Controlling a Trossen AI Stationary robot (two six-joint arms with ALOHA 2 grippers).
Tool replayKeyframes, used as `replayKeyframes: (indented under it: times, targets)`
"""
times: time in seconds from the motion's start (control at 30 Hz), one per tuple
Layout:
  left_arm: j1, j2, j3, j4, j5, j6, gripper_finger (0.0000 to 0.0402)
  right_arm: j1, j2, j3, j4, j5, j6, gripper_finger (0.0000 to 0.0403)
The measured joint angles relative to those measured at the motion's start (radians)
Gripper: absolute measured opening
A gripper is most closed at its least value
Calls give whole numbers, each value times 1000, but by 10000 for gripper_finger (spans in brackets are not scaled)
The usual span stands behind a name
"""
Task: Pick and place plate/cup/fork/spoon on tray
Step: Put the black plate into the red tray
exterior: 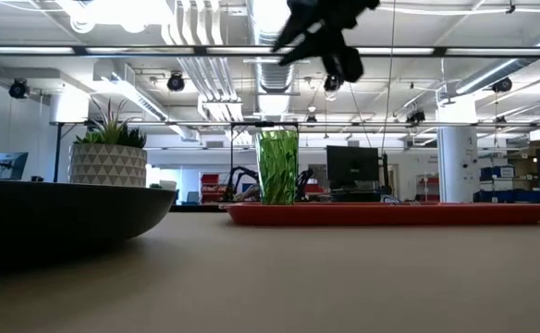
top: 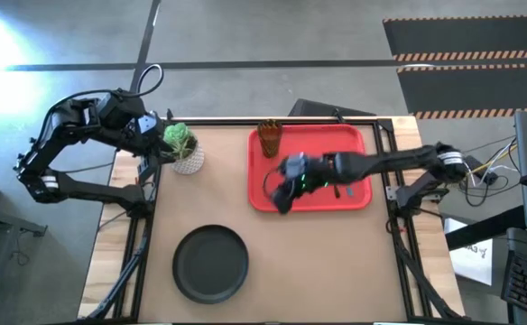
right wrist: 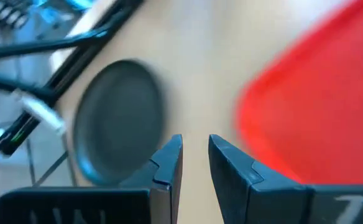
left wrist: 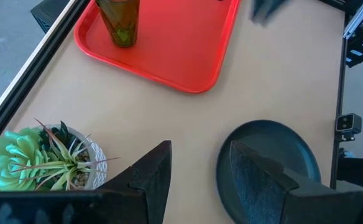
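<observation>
High view: the big bright red plastic tray (top: 354,200) with round corners lies at the far right of the light wooden worktop (top: 309,262). The small see-through olive-green cup (top: 270,138) stands upright in the tray's far left corner. The right tool (top: 281,196) hangs in the air above the tray's near left corner (well off the worktop in the low view). Its two dark fingers (right wrist: 169,163) sit a little apart and pinch nothing. The round flat dark grey plate (top: 210,263) with a raised rim lies on the worktop near the front edge, well apart from the tray. The left tool (left wrist: 197,180) waits at the far left edge of the worktop, beside a white pot with a green plant (top: 184,148). Its fingers are spread, with nothing between them. The fork and the spoon lie on the tray, partly hidden by the right arm.
</observation>
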Motion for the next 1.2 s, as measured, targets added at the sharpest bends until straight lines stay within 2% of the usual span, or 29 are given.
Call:
replayKeyframes:
  times: [0.2,0.43,0.63,0.93,1.2]
  targets:
    - [0,9,0,0,0,0,147,111,194,107,30,-8,-6,71]
    - [0,15,0,0,0,0,147,119,450,256,-34,-175,-16,124]
    - [0,12,0,0,0,0,147,121,611,394,-42,-305,-35,168]
    - [0,8,0,-2,1,0,147,123,738,599,-51,-356,-81,178]
    - [0,6,0,-8,2,0,147,125,765,695,-222,-356,-133,180]
